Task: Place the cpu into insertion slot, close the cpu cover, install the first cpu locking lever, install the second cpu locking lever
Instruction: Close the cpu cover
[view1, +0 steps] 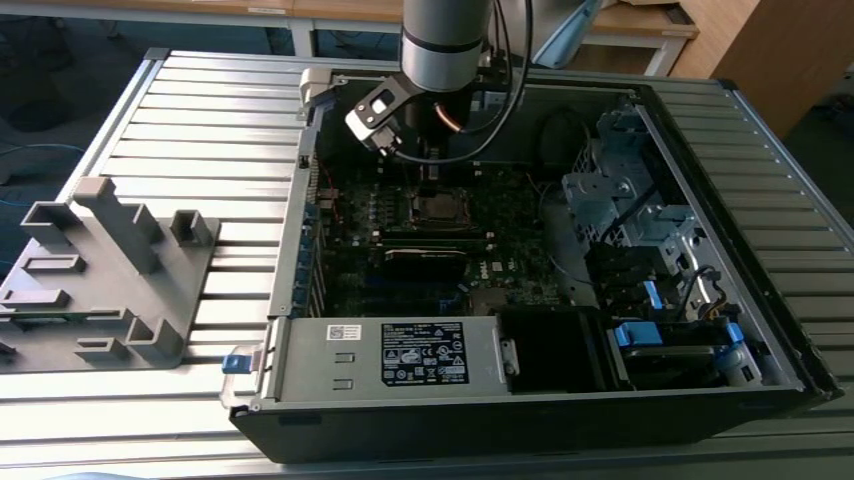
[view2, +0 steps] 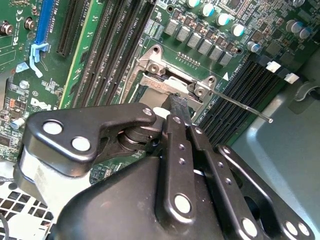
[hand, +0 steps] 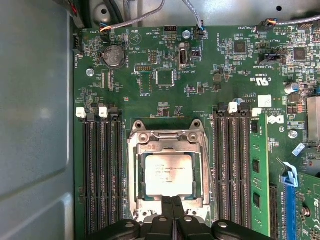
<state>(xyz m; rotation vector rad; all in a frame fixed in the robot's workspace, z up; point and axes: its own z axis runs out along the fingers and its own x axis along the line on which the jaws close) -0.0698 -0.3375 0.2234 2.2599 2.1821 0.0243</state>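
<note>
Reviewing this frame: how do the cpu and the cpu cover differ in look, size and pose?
The cpu is a solid square with a dull grey top; the cpu cover is a silvery frame with an open window. The cpu is the smaller of the two and sits inside that window, while the cpu cover surrounds it. Both are square and appear to lie flat.

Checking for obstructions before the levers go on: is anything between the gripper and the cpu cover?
Nothing visible. In the first wrist view the gripper, its fingers shut, sits right at the edge of the cpu cover, which lies around the cpu in its socket. No cable or loose part lies between them.
</note>
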